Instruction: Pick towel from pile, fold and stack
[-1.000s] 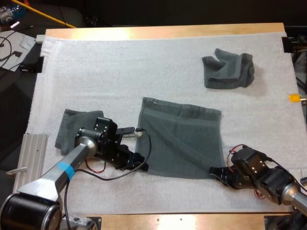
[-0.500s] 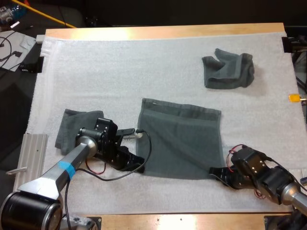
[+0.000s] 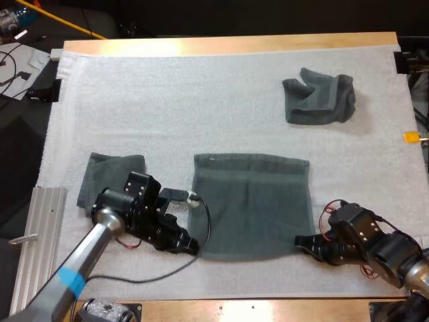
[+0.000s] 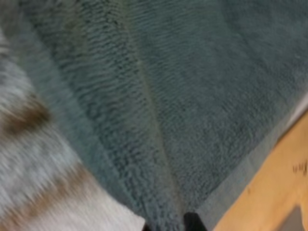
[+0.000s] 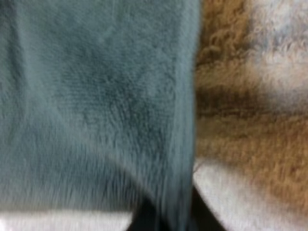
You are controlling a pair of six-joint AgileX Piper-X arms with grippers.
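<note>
A dark grey-green towel point(image 3: 253, 201) lies spread flat on the white mat point(image 3: 167, 100), in the near middle. My left gripper point(image 3: 193, 246) is shut on its near left corner, and my right gripper point(image 3: 301, 241) is shut on its near right corner. In the left wrist view the towel point(image 4: 192, 96) runs down into the black fingertips point(image 4: 193, 222). The right wrist view has the towel's edge point(image 5: 96, 96) pinched between the dark fingers point(image 5: 144, 216). A folded towel point(image 3: 107, 176) lies to the left, and a crumpled towel point(image 3: 319, 98) sits at the far right.
A ribbed grey metal block point(image 3: 44, 221) stands off the mat's left edge. The table's wooden near edge point(image 3: 268, 310) runs just behind both grippers. Bare mat stretches across the far half.
My left gripper has shut on the towel's near left corner. Both arms have drawn back toward the near edge, and the towel now lies squarer and smoother.
</note>
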